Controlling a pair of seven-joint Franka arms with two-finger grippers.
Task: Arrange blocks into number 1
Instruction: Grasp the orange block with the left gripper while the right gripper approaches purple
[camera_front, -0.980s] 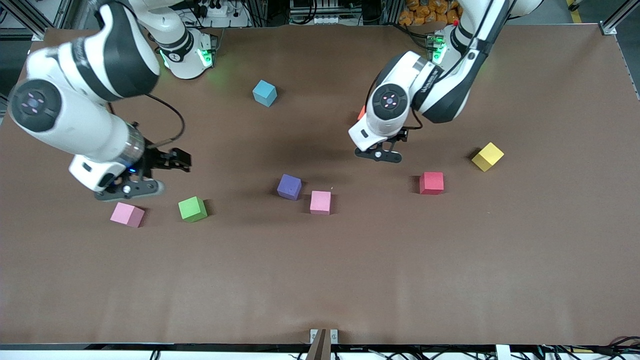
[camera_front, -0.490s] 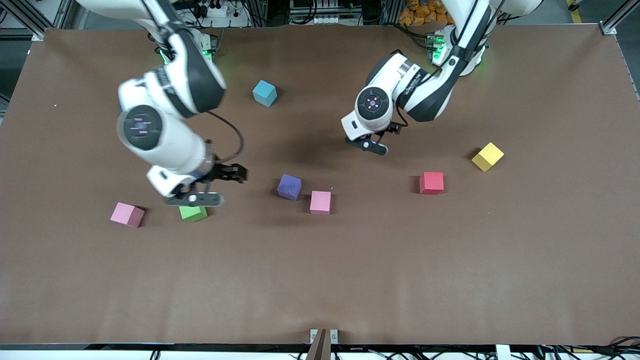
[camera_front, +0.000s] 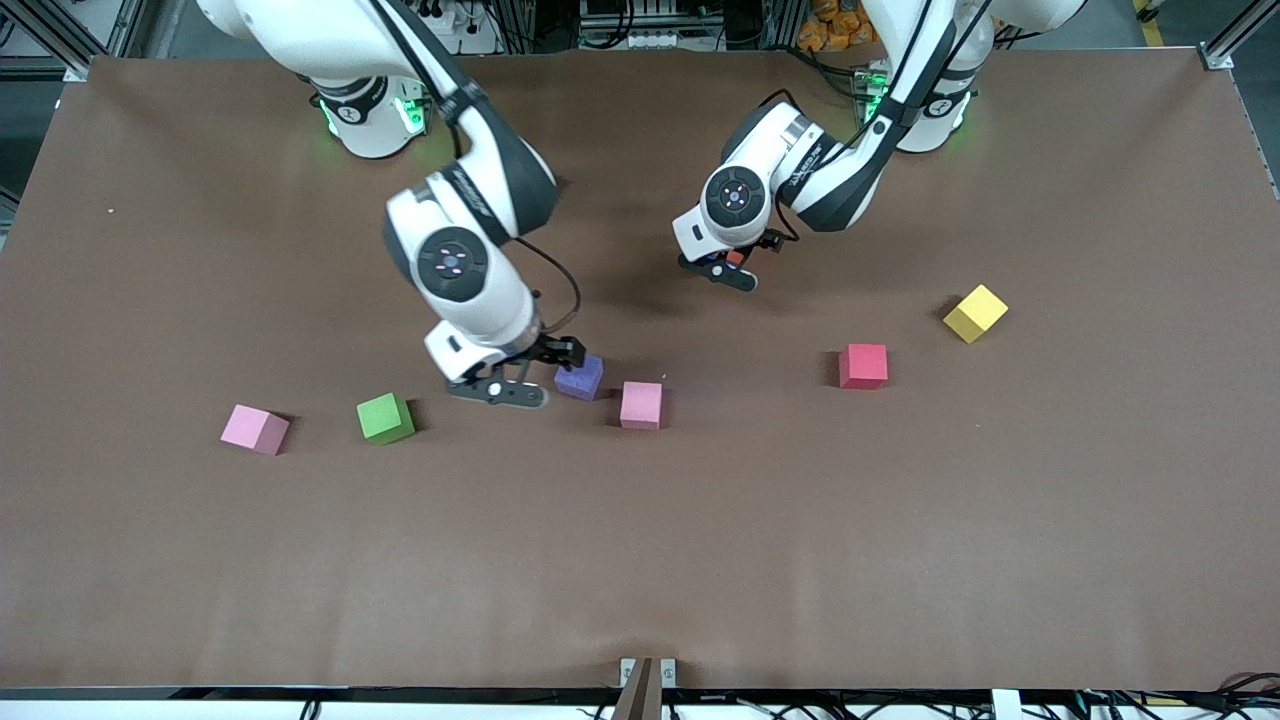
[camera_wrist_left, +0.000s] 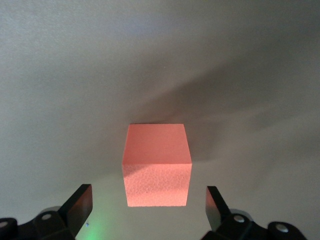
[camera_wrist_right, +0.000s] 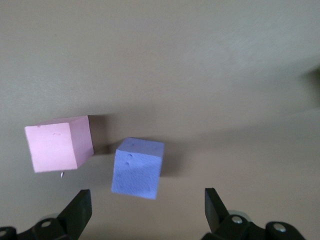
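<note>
My left gripper (camera_front: 751, 249) hangs open low over the orange block (camera_front: 735, 258). In the left wrist view that orange block (camera_wrist_left: 157, 165) lies just ahead of the open left gripper (camera_wrist_left: 149, 216), not between the fingers. My right gripper (camera_front: 556, 357) is open beside the purple block (camera_front: 580, 378). The right wrist view shows the purple block (camera_wrist_right: 137, 168) just ahead of the open right gripper (camera_wrist_right: 147, 214), with a pink block (camera_wrist_right: 59, 143) next to it. That pink block (camera_front: 641, 405) lies a little nearer the front camera than the purple one. The blue block is hidden by the right arm.
A green block (camera_front: 385, 418) and a second pink block (camera_front: 254, 429) lie toward the right arm's end. A red block (camera_front: 863, 366) and a yellow block (camera_front: 976, 313) lie toward the left arm's end. All rest on the brown table (camera_front: 640, 560).
My right arm has swung from over the pink and green blocks across to the purple block. My left gripper has drawn back toward the bases and lowered over the orange block.
</note>
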